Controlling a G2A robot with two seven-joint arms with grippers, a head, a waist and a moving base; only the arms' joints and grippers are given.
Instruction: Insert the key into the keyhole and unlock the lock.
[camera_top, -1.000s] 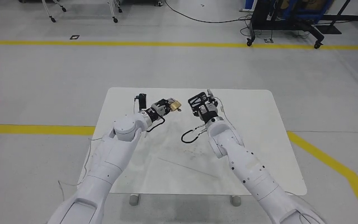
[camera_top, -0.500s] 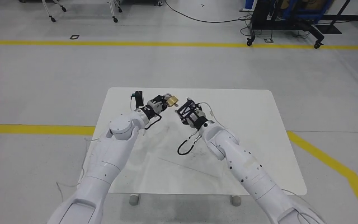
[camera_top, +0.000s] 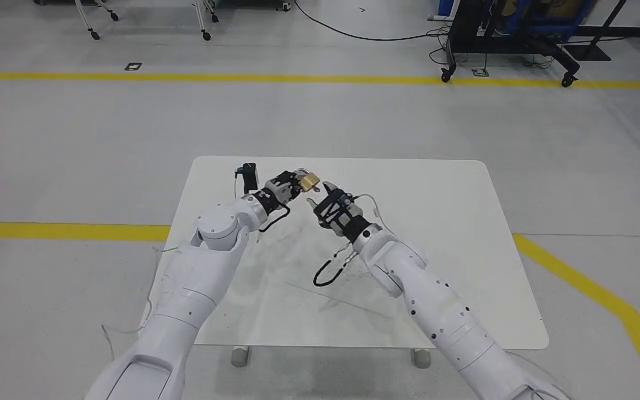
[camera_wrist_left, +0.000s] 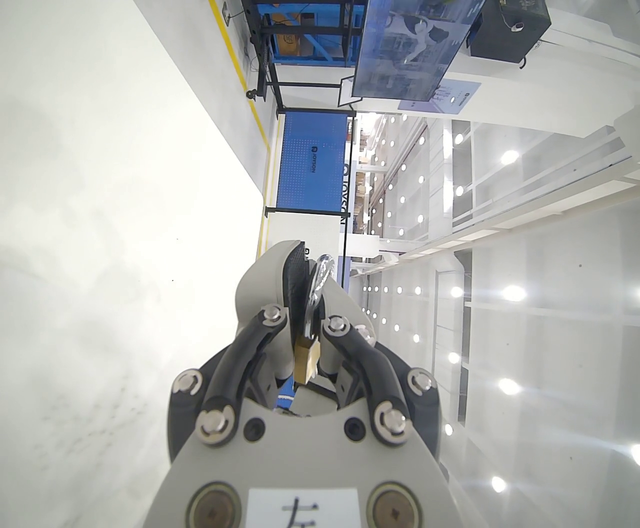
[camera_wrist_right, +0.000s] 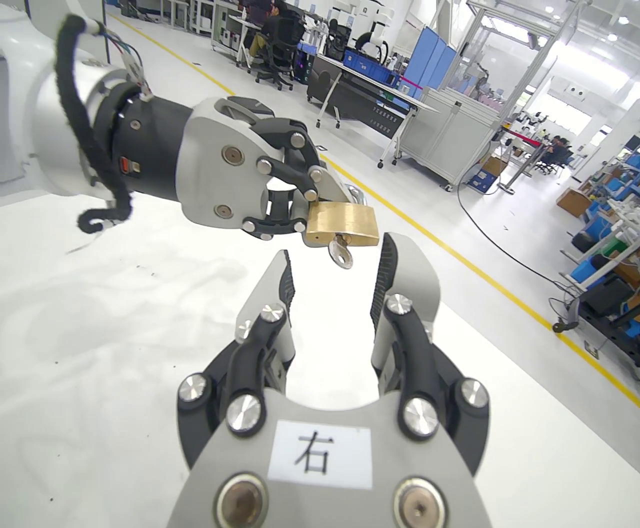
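My left gripper (camera_top: 297, 183) is shut on the silver shackle of a brass padlock (camera_top: 310, 181), holding it in the air above the table's back middle. In the left wrist view the shackle (camera_wrist_left: 318, 280) sits clamped between the pads and the brass body (camera_wrist_left: 306, 362) hangs near the palm. A small silver key (camera_wrist_right: 341, 254) sticks out of the keyhole in the underside of the padlock (camera_wrist_right: 345, 222). My right gripper (camera_wrist_right: 336, 251) is open just short of the key, one finger on each side of it, not touching. From above, the right gripper (camera_top: 327, 203) sits right beside the padlock.
The white table (camera_top: 450, 250) has bare surface to the right and toward the front edge. A black cable loop (camera_top: 328, 268) hangs from the right forearm above the table's middle. Grey floor with yellow lines surrounds the table.
My right gripper has moved left across the table to the padlock. The left gripper shifted the padlock slightly left and back, then held still.
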